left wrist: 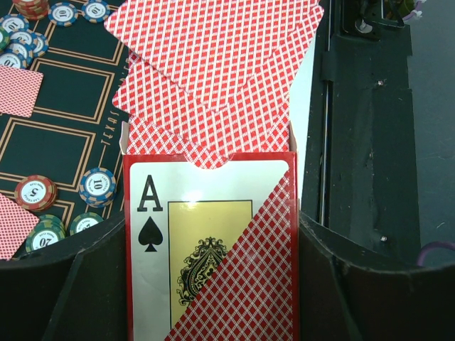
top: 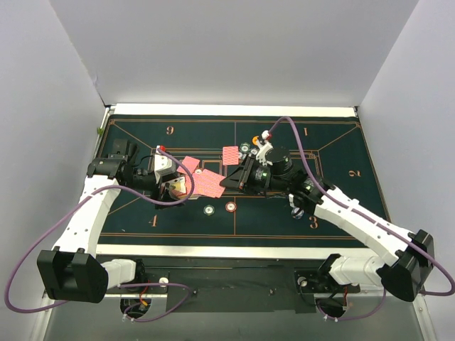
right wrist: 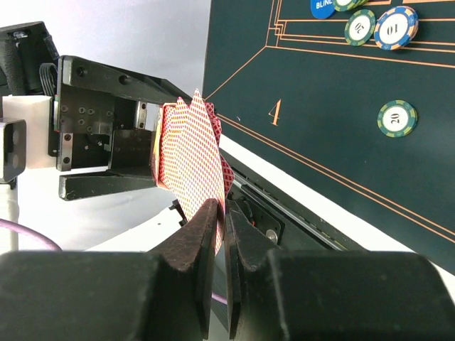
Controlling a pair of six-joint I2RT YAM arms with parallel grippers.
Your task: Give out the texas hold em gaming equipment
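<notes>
Right pincer (right wrist: 222,208) on fanned cards (right wrist: 188,150), chips (right wrist: 397,118) beyond

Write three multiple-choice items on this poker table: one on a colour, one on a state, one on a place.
1. The lines on the dark green felt mat are: A white; B orange; C blue.
2. The right gripper is: A wide open; B out of view; C shut on a red-backed playing card.
3. The red cardboard ace-of-spades card box sits: A in the left gripper; B on the mat; C in the right gripper.
Key: B, orange lines; C, it pinches the card's edge; A, it clamps the box's sides.
</notes>
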